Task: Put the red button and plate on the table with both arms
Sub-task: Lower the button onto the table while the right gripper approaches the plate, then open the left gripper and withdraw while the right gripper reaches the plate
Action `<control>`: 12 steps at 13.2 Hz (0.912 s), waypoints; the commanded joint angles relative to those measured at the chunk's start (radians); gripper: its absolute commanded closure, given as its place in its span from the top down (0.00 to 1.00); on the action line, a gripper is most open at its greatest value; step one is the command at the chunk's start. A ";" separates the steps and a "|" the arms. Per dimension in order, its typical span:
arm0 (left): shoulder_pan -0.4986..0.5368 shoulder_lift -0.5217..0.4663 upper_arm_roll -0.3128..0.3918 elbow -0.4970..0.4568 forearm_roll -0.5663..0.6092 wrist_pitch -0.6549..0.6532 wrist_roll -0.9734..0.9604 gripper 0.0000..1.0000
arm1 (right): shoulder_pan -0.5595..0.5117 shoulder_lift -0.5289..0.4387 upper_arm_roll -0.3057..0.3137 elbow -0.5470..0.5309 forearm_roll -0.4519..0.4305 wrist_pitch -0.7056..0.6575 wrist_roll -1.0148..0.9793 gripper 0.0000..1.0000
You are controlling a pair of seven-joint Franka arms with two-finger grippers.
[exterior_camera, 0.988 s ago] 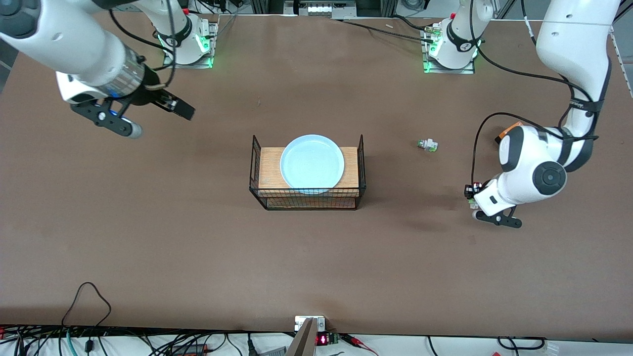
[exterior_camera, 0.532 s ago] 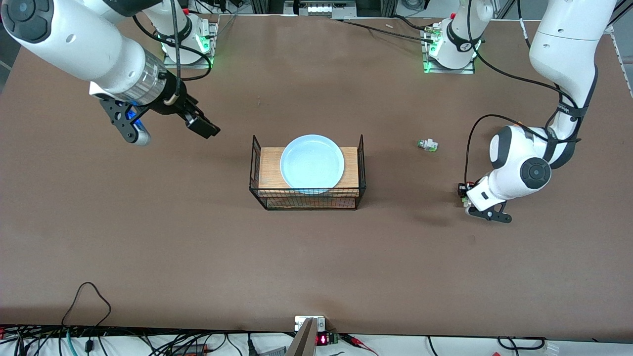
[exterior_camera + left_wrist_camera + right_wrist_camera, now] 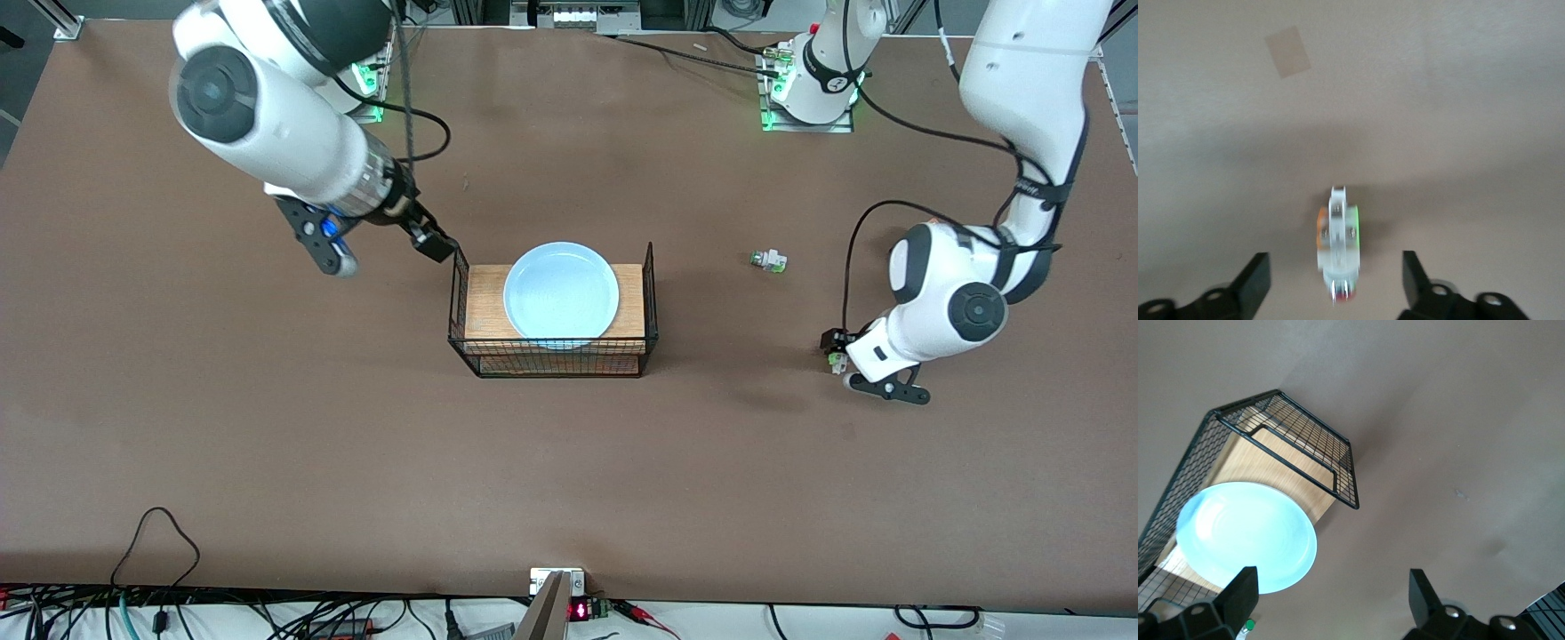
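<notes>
- No brand, label or writing can be read on any of the things; a small red lit display at the desk's edge nearest the front camera is too small to make out
- The left claw sits low at the left arm's end of the desk; its fingers stand wide apart, clear of the red button that lies between them on the desk, red cap toward the claw, green patch on its side
- A second ago the fingers were shut on that button; now they have let go
- The right claw hangs open and empty, high above the rack's wire end wall toward the right arm's end of the desk; a second ago it was well away from the rack, out over the right arm's end of the desk
- The plate lies on the wooden top of the black wire rack in the middle of the desk, unmoved
- A white switch with a green-silver end lies on the desk between rack and left arm, farther from the front camera than the red button, also unmoved
</notes>
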 commanded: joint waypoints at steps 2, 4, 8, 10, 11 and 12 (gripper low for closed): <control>-0.003 -0.081 -0.030 0.179 -0.014 -0.311 0.012 1.00 | 0.008 0.025 -0.009 0.020 0.001 0.025 0.024 1.00; -0.003 -0.084 -0.044 0.329 -0.014 -0.506 0.012 1.00 | 0.011 0.040 -0.009 0.020 -0.001 0.086 0.025 1.00; -0.003 -0.124 -0.053 0.506 -0.018 -0.778 -0.006 1.00 | 0.063 0.103 -0.009 0.020 -0.012 0.199 0.051 1.00; -0.006 -0.171 -0.080 0.506 -0.014 -0.787 -0.027 1.00 | 0.092 0.133 -0.009 0.020 -0.033 0.249 0.125 1.00; -0.007 -0.188 -0.114 0.505 -0.005 -0.807 -0.091 1.00 | 0.103 0.143 -0.009 0.020 -0.035 0.267 0.154 1.00; -0.007 -0.194 -0.123 0.505 -0.006 -0.810 -0.127 1.00 | 0.114 0.147 -0.009 0.020 -0.038 0.273 0.184 1.00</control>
